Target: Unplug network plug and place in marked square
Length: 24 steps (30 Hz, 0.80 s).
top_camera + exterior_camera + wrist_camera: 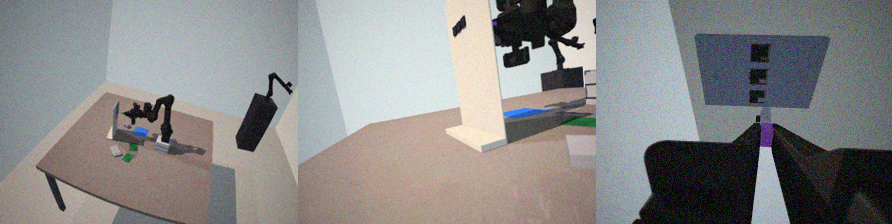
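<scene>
My gripper (124,113) (764,129) is shut on the purple plug (766,136) (495,23), just in front of the upright panel (115,120) (475,73). In the wrist view the plug's pale front end points at the panel and stands clear of the three dark sockets (758,76) in the blue-grey plate (721,70). The plug's tab is not clear to see. A flat blue patch (140,131) (526,113) lies on the table below the arm. Whether it is the marked square, I cannot tell.
Two green patches (133,146) (127,157) and a pale grey block (116,150) (582,151) lie on the table. A small purplish thing (127,126) lies near the panel. The arm's white base (163,144) stands to the right. A second dark arm on a black stand (256,123) is beyond the table.
</scene>
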Motion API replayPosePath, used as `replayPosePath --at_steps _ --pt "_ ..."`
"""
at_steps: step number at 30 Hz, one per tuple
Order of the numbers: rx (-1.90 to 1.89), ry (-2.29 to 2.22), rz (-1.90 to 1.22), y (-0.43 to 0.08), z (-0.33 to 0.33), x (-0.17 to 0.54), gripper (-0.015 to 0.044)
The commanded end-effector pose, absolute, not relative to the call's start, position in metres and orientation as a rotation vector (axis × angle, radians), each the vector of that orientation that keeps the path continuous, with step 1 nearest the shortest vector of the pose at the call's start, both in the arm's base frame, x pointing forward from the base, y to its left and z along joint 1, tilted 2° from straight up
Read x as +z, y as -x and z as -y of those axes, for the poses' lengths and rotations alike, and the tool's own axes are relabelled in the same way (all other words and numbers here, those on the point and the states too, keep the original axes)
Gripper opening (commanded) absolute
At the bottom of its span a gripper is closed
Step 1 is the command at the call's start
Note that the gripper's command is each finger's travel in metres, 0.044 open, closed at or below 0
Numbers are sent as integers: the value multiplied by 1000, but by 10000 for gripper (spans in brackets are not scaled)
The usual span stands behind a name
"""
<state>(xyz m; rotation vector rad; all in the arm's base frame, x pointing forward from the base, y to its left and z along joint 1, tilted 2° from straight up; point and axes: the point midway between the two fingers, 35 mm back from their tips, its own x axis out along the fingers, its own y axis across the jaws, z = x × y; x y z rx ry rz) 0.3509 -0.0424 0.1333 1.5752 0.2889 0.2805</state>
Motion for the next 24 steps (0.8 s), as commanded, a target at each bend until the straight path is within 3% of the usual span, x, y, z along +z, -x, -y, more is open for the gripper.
replayPosePath --at_steps 1,24 --pt "284 -1575 -290 -346 43 134 0" --pt "279 -1577 -291 -335 46 134 0"
